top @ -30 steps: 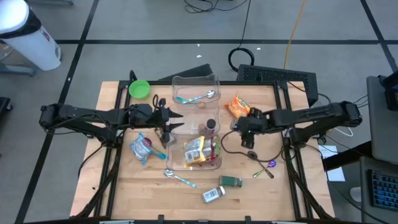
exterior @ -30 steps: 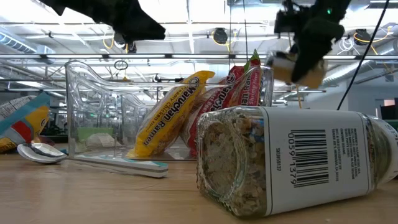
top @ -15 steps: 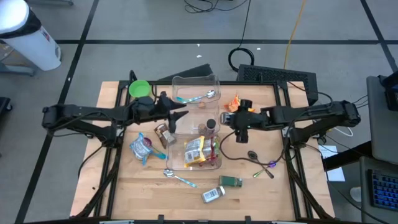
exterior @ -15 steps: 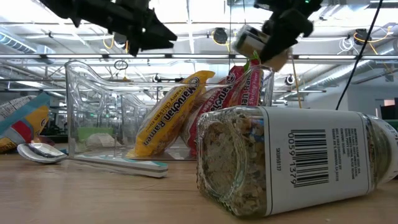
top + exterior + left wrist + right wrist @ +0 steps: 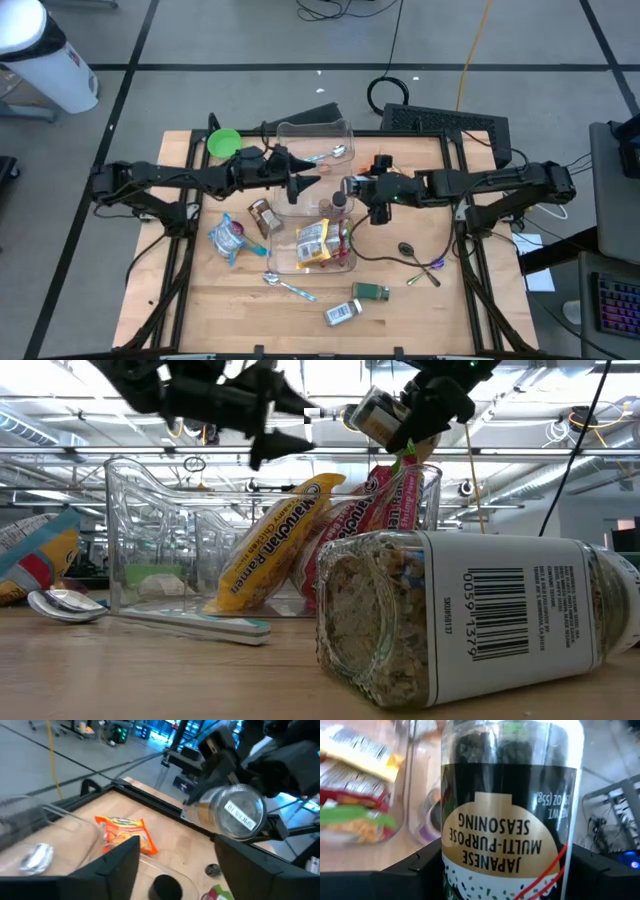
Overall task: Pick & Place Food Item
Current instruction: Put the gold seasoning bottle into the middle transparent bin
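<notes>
My right gripper [image 5: 362, 190] is shut on a seasoning jar [image 5: 512, 795] with a black and gold label, held in the air over the right edge of the far clear bin. The left wrist view shows the jar's [image 5: 232, 812] flat end. My left gripper [image 5: 303, 186] stands open and empty just left of the jar, above the far clear bin [image 5: 315, 148]. The near clear bin [image 5: 325, 262] holds ramen packets [image 5: 270, 540]. A brown jar [image 5: 262, 215] lies on the table left of that bin. An orange snack packet [image 5: 122, 832] lies flat on the table right of the far clear bin. My right gripper pinches the seasoning jar's round body [image 5: 449, 855] between its two fingers, at the end nearer the wrist. The fingers [image 5: 420, 867] come from the table's right, slanting a little downward, and lie along the jar. The jar is lifted clear, its free flat end [image 5: 240, 812] pointing toward the table's left.
A dark-lidded jar [image 5: 338, 203] stands in the far clear bin, under the grippers. A green bowl [image 5: 224, 143] sits far left, a blue bag [image 5: 230, 238] near left. A spoon [image 5: 285, 287], a green packet [image 5: 372, 291] and a lying oats jar [image 5: 470, 620] are at the near edge.
My left gripper has left the brown jar lying on the table and swung toward the far clear bin and the table's right, tipping up from pointing down to nearly level. My right gripper has carried the seasoning jar up and toward the table's left, rolling it as it went.
</notes>
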Controlling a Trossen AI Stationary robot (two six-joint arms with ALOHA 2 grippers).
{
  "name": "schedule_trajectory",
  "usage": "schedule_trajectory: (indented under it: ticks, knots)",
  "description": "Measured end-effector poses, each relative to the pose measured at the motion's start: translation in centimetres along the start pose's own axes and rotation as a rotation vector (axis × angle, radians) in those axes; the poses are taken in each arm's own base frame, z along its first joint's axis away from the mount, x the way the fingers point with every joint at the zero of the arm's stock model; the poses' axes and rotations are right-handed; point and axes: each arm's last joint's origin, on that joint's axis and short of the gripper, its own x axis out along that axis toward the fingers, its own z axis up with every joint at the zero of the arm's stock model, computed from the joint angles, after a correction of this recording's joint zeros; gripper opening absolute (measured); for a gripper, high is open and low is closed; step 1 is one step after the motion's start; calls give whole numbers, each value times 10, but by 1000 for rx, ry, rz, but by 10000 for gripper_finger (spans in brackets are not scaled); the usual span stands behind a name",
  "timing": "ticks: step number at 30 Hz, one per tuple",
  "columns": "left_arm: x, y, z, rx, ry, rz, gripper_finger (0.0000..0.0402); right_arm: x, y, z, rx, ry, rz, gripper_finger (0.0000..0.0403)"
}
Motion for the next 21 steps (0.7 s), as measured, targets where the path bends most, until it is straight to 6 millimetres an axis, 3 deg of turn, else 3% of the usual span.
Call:
schedule_trajectory:
  ticks: [12,21]
  knots:
    - [60,-21,25,-55,54,-193,382,0,-4,2,-32,-8,-69,266]
    - [85,-21,23,-116,140,-166,396,0,-5,1,-61,3,-83,266]
